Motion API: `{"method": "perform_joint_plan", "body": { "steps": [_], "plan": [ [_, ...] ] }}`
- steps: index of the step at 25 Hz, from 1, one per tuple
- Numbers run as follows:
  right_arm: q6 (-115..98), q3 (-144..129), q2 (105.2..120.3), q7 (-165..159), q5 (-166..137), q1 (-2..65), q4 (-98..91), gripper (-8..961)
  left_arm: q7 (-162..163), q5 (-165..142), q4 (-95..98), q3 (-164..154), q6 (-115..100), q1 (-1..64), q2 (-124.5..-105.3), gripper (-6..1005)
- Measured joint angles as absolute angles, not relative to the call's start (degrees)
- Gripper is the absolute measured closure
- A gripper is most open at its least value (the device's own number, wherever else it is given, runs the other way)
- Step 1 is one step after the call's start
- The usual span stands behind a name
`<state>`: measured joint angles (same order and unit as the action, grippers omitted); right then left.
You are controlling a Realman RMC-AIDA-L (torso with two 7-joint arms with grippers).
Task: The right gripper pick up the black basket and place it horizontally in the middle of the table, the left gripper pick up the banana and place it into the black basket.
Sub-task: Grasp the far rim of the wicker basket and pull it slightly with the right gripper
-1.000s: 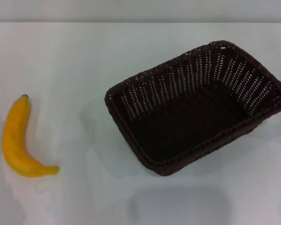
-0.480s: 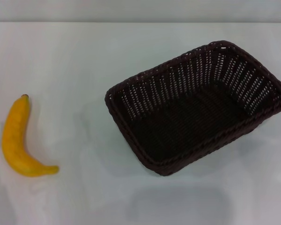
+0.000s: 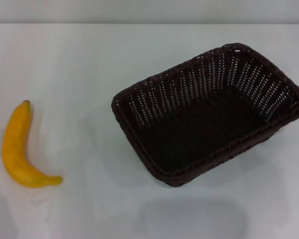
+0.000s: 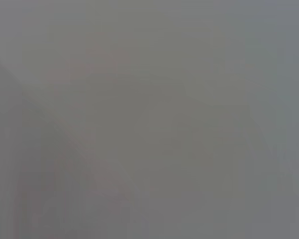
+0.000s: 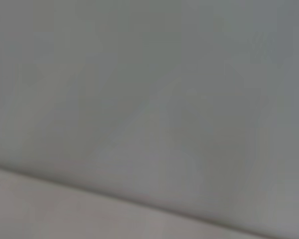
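The black basket [image 3: 209, 112], a dark woven wicker rectangle, stands on the white table [image 3: 79, 64] right of the middle, turned at an angle, and is empty. The banana [image 3: 19, 147] lies on the table at the far left, dark tip towards the back, stem towards the front. Neither gripper shows in the head view. Both wrist views show only a plain grey surface, with no fingers in them.
The table's far edge [image 3: 149, 23] runs along the top of the head view. A faint grey reflection [image 3: 189, 216] lies on the tabletop in front of the basket.
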<state>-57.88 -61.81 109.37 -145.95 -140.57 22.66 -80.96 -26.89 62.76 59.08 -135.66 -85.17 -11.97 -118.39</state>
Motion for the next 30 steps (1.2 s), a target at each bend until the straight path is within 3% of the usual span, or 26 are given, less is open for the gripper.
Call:
{"method": "perform_joint_plan", "body": {
  "steps": [7,15,30],
  "plan": [
    [-78.85,-51.01,109.75,-135.55,-132.13,28.69,-81.11,178,-26.86,62.76,59.06,-135.61,-85.17,-11.30,-118.34,120],
    [-86.43,-51.23,109.51,-130.90,-132.38,31.81,-80.76,188,-26.84,62.61,59.06,-135.79,-85.15,-11.24,-118.12,120],
    [-91.03,-51.99,111.42,-118.11,-132.63,37.57,-71.57,207,-26.81,62.31,59.01,-136.28,-85.07,-11.34,-118.51,120]
  ]
}}
